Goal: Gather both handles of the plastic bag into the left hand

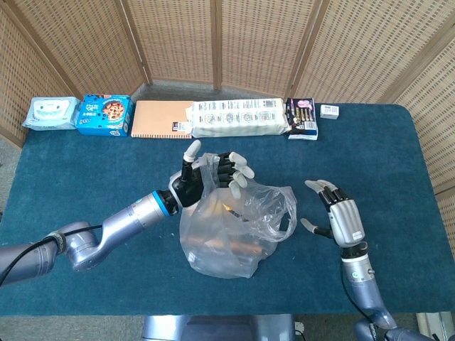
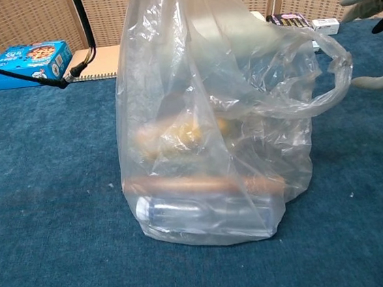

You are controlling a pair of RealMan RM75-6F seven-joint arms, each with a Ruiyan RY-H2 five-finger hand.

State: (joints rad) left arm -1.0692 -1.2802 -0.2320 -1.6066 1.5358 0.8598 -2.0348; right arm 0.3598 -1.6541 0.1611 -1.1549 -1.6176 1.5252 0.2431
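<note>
nearest the robot, the clear plastic bag (image 2: 206,149) is standing on the blue table (image 1: 85,177) with its far-left handle (image 1: 206,165) pulled up and hooked over the curled fingers of the left hand (image 1: 206,177), so one handle seems gathered. the other handle (image 2: 321,68) is hanging free as a loop on the bag's right, and the right hand (image 1: 335,217) is hovering just beside it with fingers spread, gripping nothing. judging from this, the second handle is waiting to be passed across to the left hand.
</note>
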